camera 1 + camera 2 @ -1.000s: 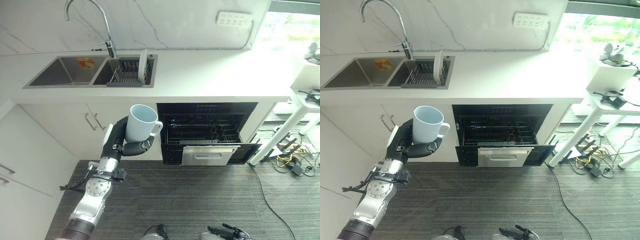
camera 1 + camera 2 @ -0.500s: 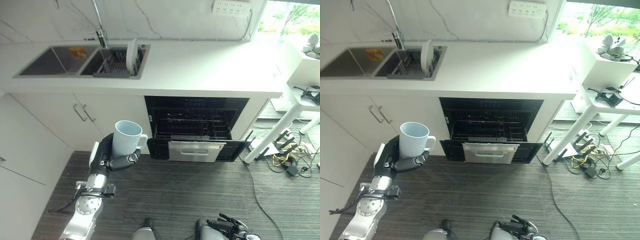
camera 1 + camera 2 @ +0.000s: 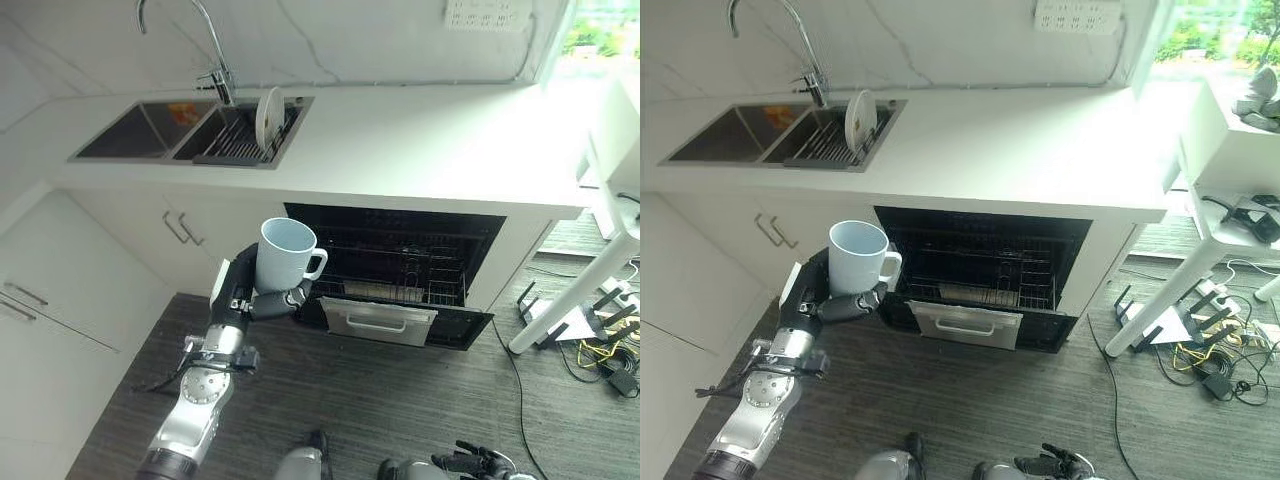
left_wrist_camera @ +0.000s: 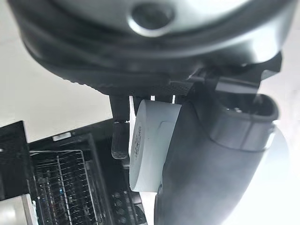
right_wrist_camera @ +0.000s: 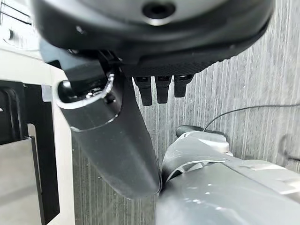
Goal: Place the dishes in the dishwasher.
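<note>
I see my left hand (image 3: 243,293) curled round a pale blue mug (image 3: 283,255), thumb on one side and fingers wrapped under the other; the mug stands upright, mouth up, its handle turned toward the dishwasher (image 3: 395,275); it hangs in the air over the dark floor (image 3: 400,390), just left of the dishwasher's open front and below the worktop (image 3: 420,150) edge. The dishwasher's door (image 3: 400,322) is folded down and its wire rack (image 3: 400,262) shows inside. Up on the worktop, a white plate (image 3: 267,117) stands on edge in a rack set in the right basin of the sink (image 3: 140,130), beside the tap (image 3: 210,50). My right hand (image 5: 161,89) shows in its wrist view over the floor; fingers fairly straight, thumb out, holding nothing.
</note>
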